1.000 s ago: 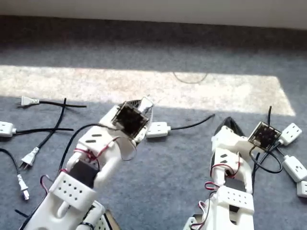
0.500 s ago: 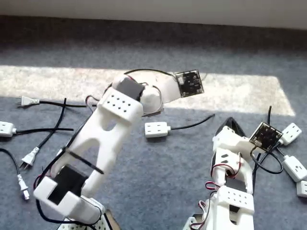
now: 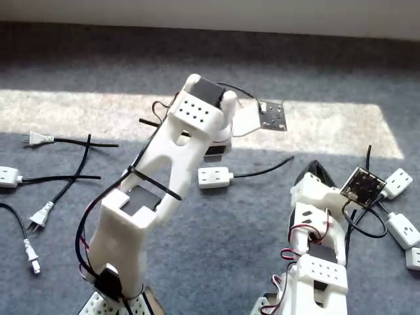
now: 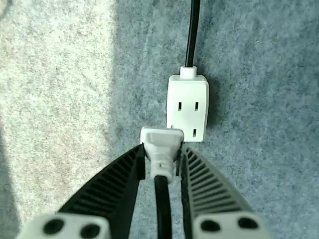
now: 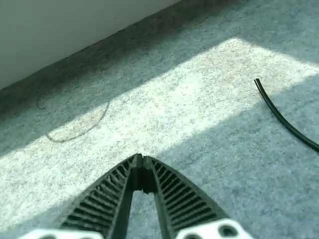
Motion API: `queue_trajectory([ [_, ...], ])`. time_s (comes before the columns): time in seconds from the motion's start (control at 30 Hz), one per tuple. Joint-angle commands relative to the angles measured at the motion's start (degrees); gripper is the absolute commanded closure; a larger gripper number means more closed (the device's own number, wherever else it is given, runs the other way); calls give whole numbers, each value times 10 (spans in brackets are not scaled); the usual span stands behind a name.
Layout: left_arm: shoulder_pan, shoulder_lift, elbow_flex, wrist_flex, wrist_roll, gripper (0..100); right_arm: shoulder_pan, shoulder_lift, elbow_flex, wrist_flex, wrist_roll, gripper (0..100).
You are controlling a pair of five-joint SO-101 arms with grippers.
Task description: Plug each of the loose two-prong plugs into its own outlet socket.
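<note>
In the left wrist view my left gripper (image 4: 162,155) is shut on a white two-prong plug (image 4: 160,139) with a black cord. The plug hangs just above the near end of a white outlet socket (image 4: 187,105) lying face up on the carpet. From above, the left arm (image 3: 164,177) stretches high over that socket (image 3: 214,177), which has a black cord running off to the right. The right gripper (image 5: 142,174) is shut with nothing in it and points at bare carpet. The right arm (image 3: 315,216) stands at the lower right.
Loose plugs (image 3: 34,138) (image 3: 39,216) (image 3: 31,252) and a socket (image 3: 8,174) lie at the left on tangled black cords. More white sockets (image 3: 399,180) (image 3: 401,228) sit at the far right. A black cord end (image 5: 279,117) lies ahead of the right gripper.
The left arm has come down and turned its wrist, bringing the plug closer to the middle socket. The right arm has kept still.
</note>
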Motion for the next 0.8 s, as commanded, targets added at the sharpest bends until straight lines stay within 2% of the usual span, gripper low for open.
queue_trajectory([
  [0.0,-4,1,-10,9,26,993,3,0,0,-4,-2,989],
  [0.47,-23,1,87,9,26,993,3,0,0,-5,-2,989],
  [0.77,-24,2,91,-14,27,993,3,0,0,-5,-2,989],
])
